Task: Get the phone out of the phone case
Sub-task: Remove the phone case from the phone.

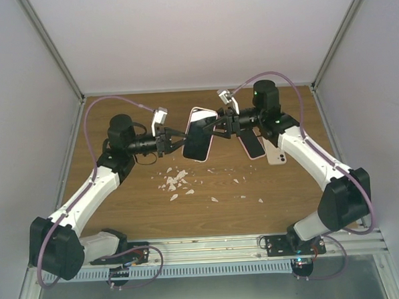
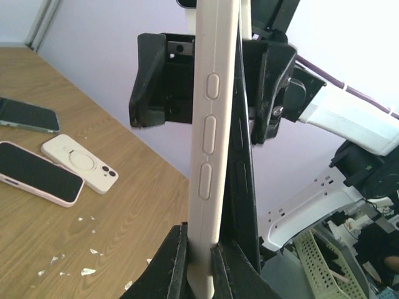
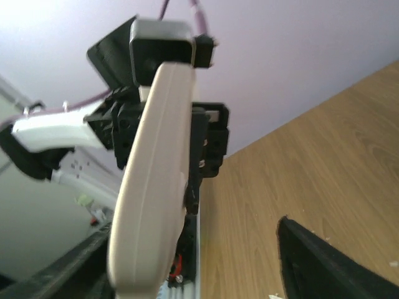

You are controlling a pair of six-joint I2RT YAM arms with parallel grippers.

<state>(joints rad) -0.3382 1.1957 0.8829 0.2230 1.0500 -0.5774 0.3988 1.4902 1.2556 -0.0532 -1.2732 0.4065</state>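
– Phone case (image 1: pixel 199 111), with the phone (image 1: pixel 199 137) seated in it screen up, hangs in the air above the middle of the table (image 1: pixel 136 216). I'd call this the prying step: the phone is not out yet.

– Who has hold of it?

– Left gripper (image 1: pixel 175 139) is clamped hard on the edge at its own side. The left wrist view shows both fingers pinching across the cream case. Right gripper (image 1: pixel 219 125) sits at the opposite edge with its jaws standing apart, the case beside 1 finger and nothing pinched.

– So what's next?

– My read: the right one needs a fresh bite on a rim or corner, then a peel away from the phone while the left one anchors. A dark edge runs beside the cream rail, but I can't tell whether that is the phone lifting free.

– Room to work?

– Plenty toward the back wall (image 1: pixel 193 29) and overhead. It's tighter on the right, where 2 spare phones (image 1: pixel 254 146) and a white case (image 1: pixel 277 157) lie just below the right gripper. Paper flakes (image 1: pixel 176 182) litter the table under the lift.
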